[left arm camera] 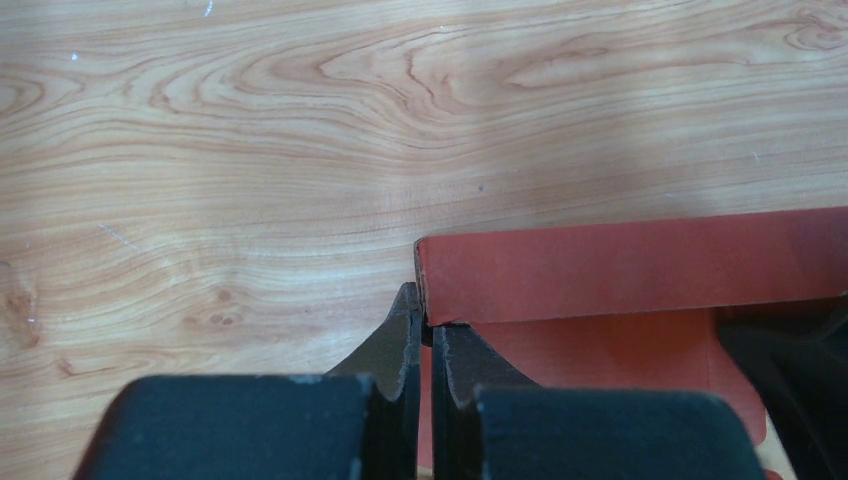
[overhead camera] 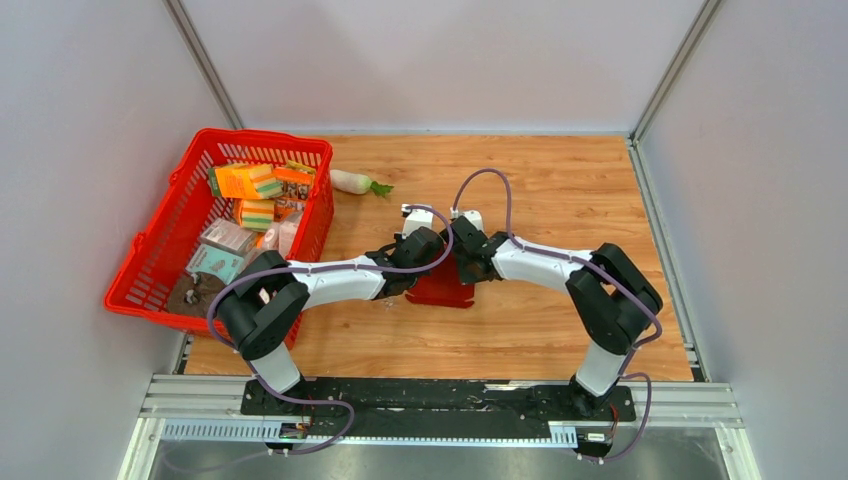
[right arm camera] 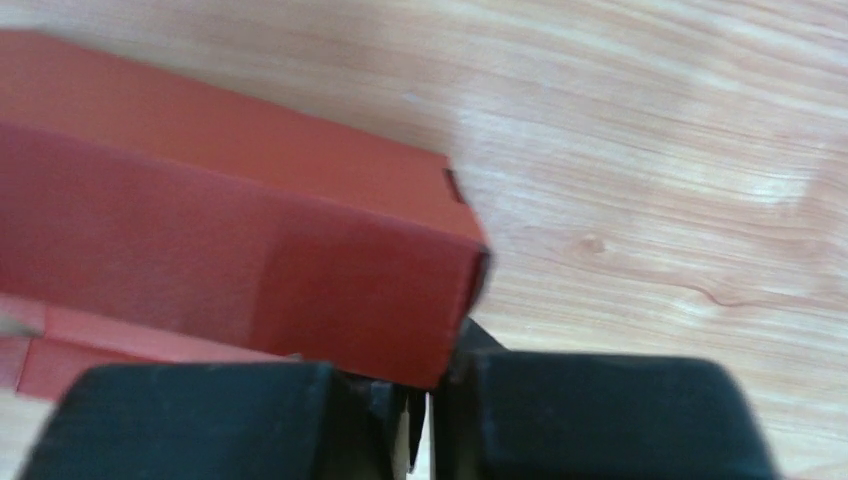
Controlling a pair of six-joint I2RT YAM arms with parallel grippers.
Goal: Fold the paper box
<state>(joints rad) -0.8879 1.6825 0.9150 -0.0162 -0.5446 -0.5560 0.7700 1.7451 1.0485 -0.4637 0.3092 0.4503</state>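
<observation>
Red paper box (overhead camera: 440, 290) lies between the inward-bent arms, left gripper (left arm camera: 425, 325) pinching its wall, right gripper (right arm camera: 420, 400) opening.

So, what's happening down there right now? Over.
Left gripper shut on paper box wall. Right gripper just opening. Box partly folded on table. Basket and radish well aside.

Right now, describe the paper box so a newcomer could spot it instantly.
On the wooden table, look mid-table where the left gripper and right gripper meet. The paper box sits right under them. It is small, dark red thin cardboard with folded-up walls, unlike the big red mesh basket of packets at the table's left edge.
</observation>
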